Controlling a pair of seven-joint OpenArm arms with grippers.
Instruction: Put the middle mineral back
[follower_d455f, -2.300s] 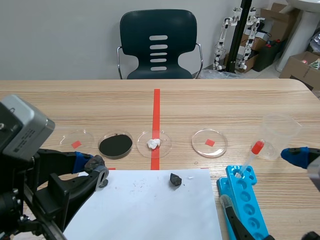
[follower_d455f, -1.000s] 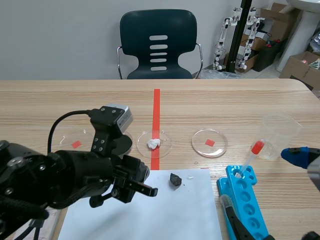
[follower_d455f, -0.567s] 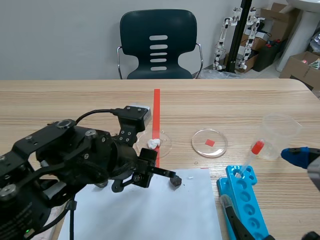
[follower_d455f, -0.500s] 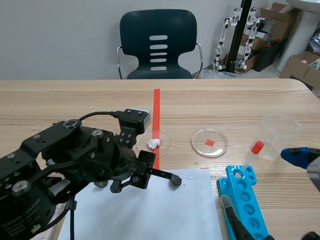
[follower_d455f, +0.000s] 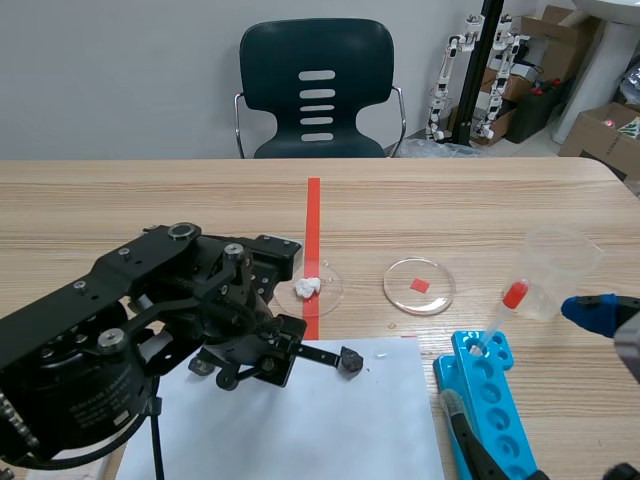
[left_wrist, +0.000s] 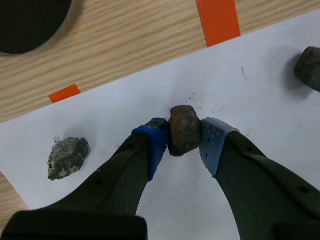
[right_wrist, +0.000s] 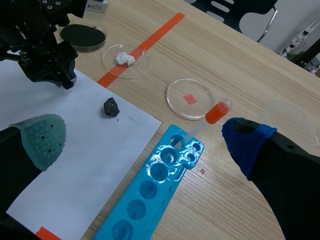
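Three minerals lie on the white paper (left_wrist: 260, 165). My left gripper (left_wrist: 183, 131) is shut on the middle one, a reddish-brown rock (left_wrist: 183, 127), pinched between the blue pads low over the paper. To its left lies a grey speckled rock (left_wrist: 68, 157), and to its right, farther off, a dark rock (left_wrist: 310, 67). In the scene view the left arm (follower_d455f: 170, 310) hides the held rock; the grey and dark rocks show. My right gripper (right_wrist: 145, 145) stands open above the table's right side, holding nothing.
Beyond the paper sit a black-filled dish (left_wrist: 25, 25), a dish with white mineral (follower_d455f: 308, 287) and an empty dish (follower_d455f: 419, 286). At the right are a blue well tray (follower_d455f: 492, 400) with a red-bulbed pipette (follower_d455f: 505, 305) and a plastic cup (follower_d455f: 560, 270). A chair (follower_d455f: 317, 90) stands behind.
My left arm swung in from the left edge over the paper toward the middle and came down, its fingers now near the dark rock. The right arm stayed put.
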